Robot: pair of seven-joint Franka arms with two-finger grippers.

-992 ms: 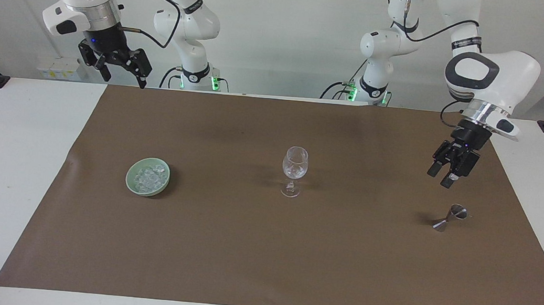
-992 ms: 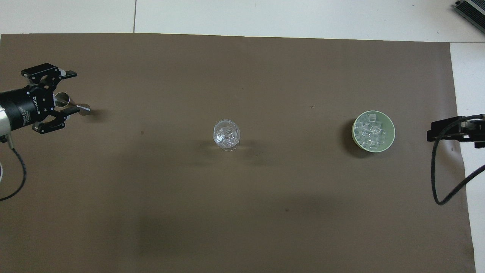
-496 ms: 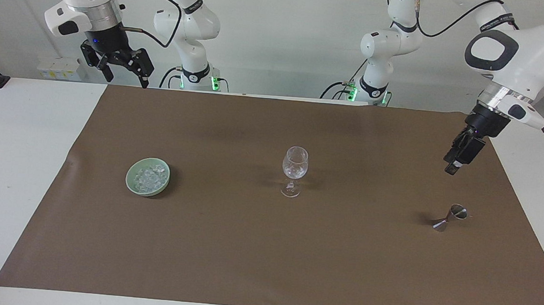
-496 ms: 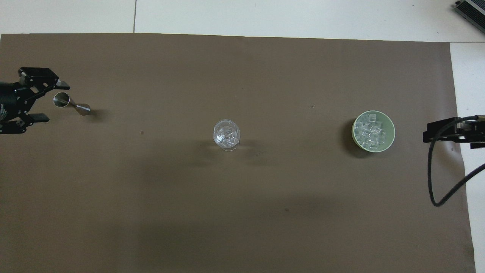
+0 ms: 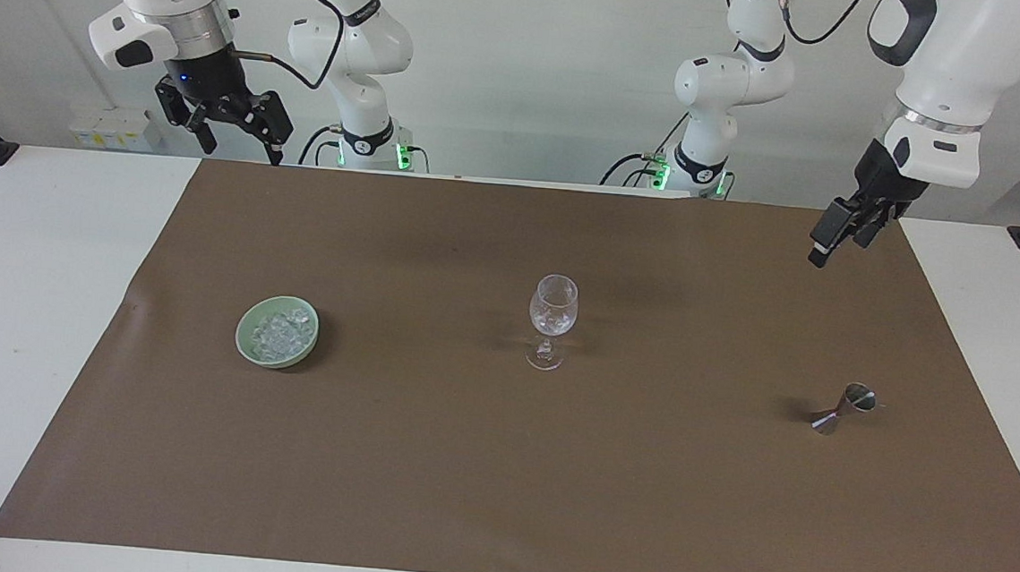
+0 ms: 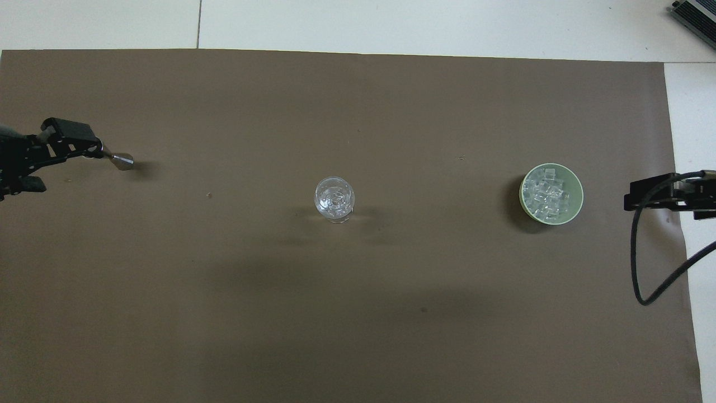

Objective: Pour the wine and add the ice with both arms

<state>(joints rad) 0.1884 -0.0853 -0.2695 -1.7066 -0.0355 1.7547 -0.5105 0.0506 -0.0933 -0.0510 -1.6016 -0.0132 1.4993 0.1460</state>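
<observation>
While ice [image 5: 281, 331] sits in bowl [image 5: 247, 344], both jaws hang well apart.

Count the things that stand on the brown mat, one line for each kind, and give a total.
Wine glass: 1
Green bowl of ice: 1
Metal jigger: 1
Total: 3 on the brown mat

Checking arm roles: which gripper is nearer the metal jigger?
Left. The left gripper hangs raised above the mat near the jigger; the right gripper waits past the ice bowl.
</observation>
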